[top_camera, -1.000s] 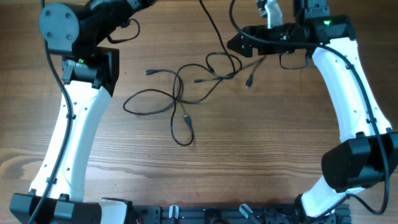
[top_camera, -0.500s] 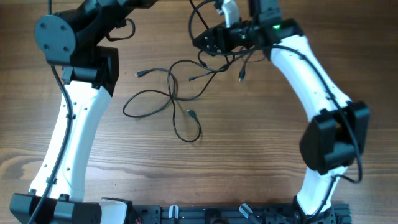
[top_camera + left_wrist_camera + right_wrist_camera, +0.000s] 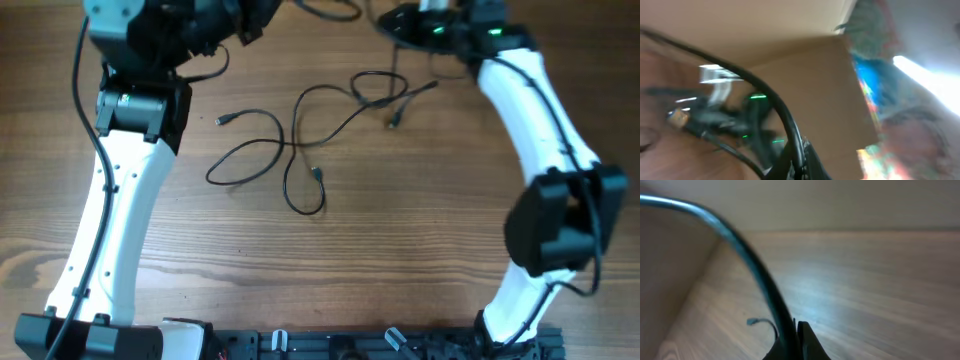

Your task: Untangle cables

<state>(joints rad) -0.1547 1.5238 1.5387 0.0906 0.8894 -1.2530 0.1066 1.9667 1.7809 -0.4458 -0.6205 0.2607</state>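
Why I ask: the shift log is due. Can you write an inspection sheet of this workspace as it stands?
Surface: wooden table, bare grain, no spills seen.
Job's things: cables, thin and black, looped and crossing mid-table, with strands rising to the far edge.
Clutter: nothing seen.
Grippers: left gripper and right gripper each appear closed on a cable strand; both wrist views are blurred.
Cables: thicker arm wires run along the arms.
Surroundings: cardboard box, blurred; black rail at the near edge.
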